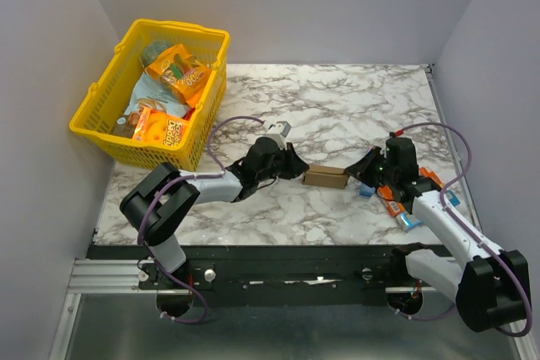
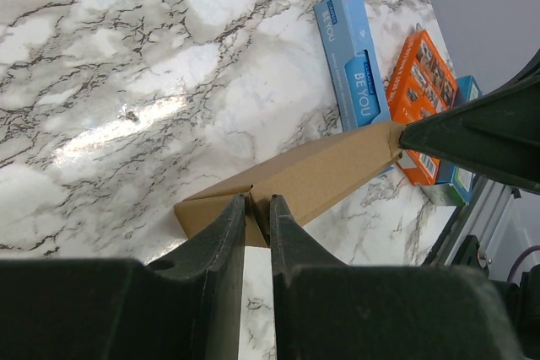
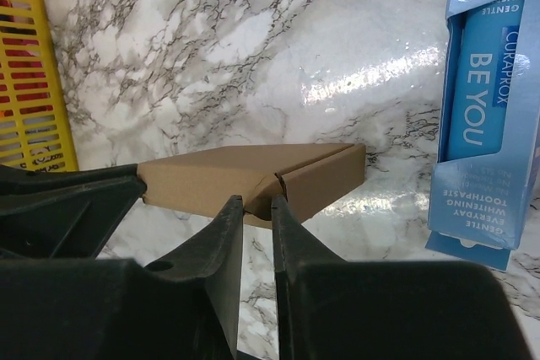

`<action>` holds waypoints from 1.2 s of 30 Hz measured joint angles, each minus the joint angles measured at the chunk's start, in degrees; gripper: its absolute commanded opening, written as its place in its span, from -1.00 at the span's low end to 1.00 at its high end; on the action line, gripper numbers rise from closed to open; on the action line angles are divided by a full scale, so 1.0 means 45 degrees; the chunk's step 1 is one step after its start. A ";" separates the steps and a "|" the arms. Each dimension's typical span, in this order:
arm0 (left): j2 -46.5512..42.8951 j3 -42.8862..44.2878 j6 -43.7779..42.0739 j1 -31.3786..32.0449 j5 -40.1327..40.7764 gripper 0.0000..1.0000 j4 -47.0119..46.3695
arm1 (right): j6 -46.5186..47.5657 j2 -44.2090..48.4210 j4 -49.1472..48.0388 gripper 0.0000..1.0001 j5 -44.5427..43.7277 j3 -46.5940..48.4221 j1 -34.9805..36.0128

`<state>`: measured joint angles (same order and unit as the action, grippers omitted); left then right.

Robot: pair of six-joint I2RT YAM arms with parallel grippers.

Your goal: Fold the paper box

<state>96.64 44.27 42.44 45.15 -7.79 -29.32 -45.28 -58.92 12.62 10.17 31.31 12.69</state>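
Paper box (image 1: 326, 176), plain brown, is held up above the table, midway between the left and right edges of the marble tabletop (image 1: 337, 99), nearer its front edge. Left gripper (image 1: 297, 166) is pinching the box's left end, fingers nearly together on cardboard. Right gripper (image 1: 359, 177) is sitting at the right end, fingers narrow around cardboard; actual grip cannot be told. Blue toothpaste carton (image 2: 352, 56) and orange packet (image 2: 419, 94) are lying near the right edge. Yellow basket (image 1: 126, 147) is standing at the far left corner.
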 measured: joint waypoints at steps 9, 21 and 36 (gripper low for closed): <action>0.0005 0.0019 0.0000 0.0000 0.0015 -1.00 0.0029 | -0.0083 0.0253 -0.0573 -0.91 -0.0155 -0.0510 0.0000; 0.0005 0.0039 -0.0010 0.0019 0.0015 -1.00 0.0063 | -0.0170 0.0685 -0.0986 -0.95 -0.0384 -0.1059 0.0029; 0.0005 0.0044 -0.0010 0.0024 0.0029 -1.00 0.0068 | -0.0699 0.1122 -0.1758 -0.99 -0.0733 -0.1749 0.0083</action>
<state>96.66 44.47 42.39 45.25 -7.66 -29.02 -48.42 -53.87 4.71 6.87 23.44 13.06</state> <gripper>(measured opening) 0.222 0.165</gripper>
